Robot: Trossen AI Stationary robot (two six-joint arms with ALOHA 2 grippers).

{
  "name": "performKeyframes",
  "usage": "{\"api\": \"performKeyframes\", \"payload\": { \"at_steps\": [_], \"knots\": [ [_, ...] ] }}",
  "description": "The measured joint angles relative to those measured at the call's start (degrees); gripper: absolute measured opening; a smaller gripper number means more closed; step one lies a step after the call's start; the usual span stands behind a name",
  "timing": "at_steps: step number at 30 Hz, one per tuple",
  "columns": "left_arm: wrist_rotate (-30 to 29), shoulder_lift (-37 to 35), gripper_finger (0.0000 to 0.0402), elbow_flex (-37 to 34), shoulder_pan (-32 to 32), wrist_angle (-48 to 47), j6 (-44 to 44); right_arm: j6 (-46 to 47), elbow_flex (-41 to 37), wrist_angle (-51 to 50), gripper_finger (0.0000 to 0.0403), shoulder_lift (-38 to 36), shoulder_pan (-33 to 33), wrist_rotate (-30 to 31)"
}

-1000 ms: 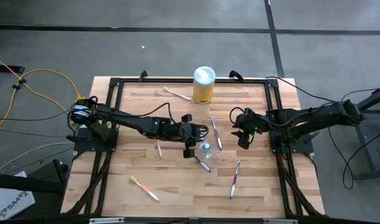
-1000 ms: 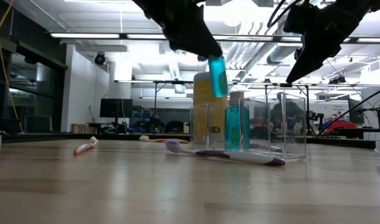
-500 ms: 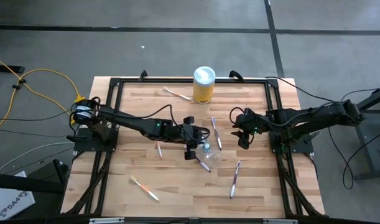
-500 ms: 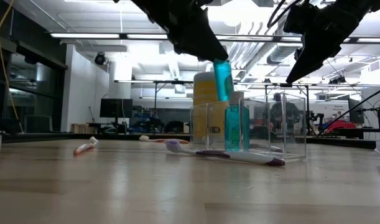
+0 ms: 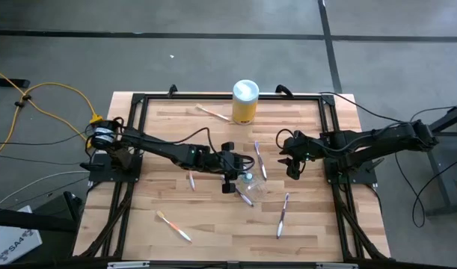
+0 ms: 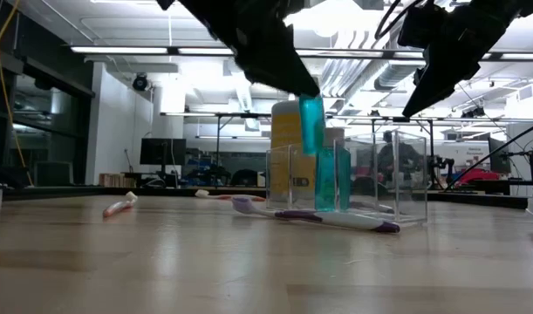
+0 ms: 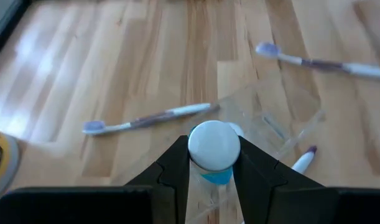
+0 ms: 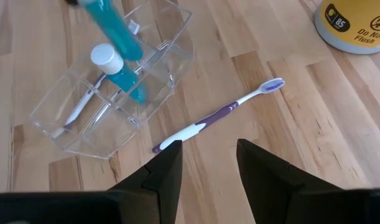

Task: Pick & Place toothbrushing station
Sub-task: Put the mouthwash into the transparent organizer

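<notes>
Wooden tabletop in a grey-floored workshop, seen from above. Near centre, the left gripper (image 5: 229, 176) pinches a blue tube (image 6: 311, 124) by its white-capped end, holding it upright with its lower end dipping into the clear cup (image 5: 252, 182), a compartmented holder. A second blue tube (image 8: 118, 68) already stands inside. The step in hand looks like placing the tube; next, lower it fully and release. The right gripper (image 5: 292, 164) hovers at three o'clock of the cup, fingers apart and empty. Toothbrushes lie scattered: one (image 5: 259, 159) at twelve o'clock of the cup, one (image 5: 282, 215) at five, one (image 5: 173, 226) at eight. A yellow canister (image 5: 244, 101) stands at twelve, well apart. Nothing blocks the drop.
</notes>
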Motion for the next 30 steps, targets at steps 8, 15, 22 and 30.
{"api": "performKeyframes", "payload": {
  "at_steps": [8,15,22,30],
  "knots": [
    [1.2,2.1,0.0088,-0.1,0.6,0.8,0.3,0.2,0.0,0.1,0.0144,0.0,0.0,0.0],
    [3.5,2.1,0.0088,0.0,2.0,0.4,-0.3,0.2,0.0,0.3,0.0144,0.0,0.0,0.0],
    [6.6,4.4,0.0088,0.1,2.9,1.3,-0.8,0.2,0.0,0.4,0.0144,0.0,0.0,0.0],
    [7.1,4.9,0.009,0.2,3.6,1.7,-1.1,0.5,0.0,0.3,0.0144,0.0,0.0,-1.3]
  ]
}}
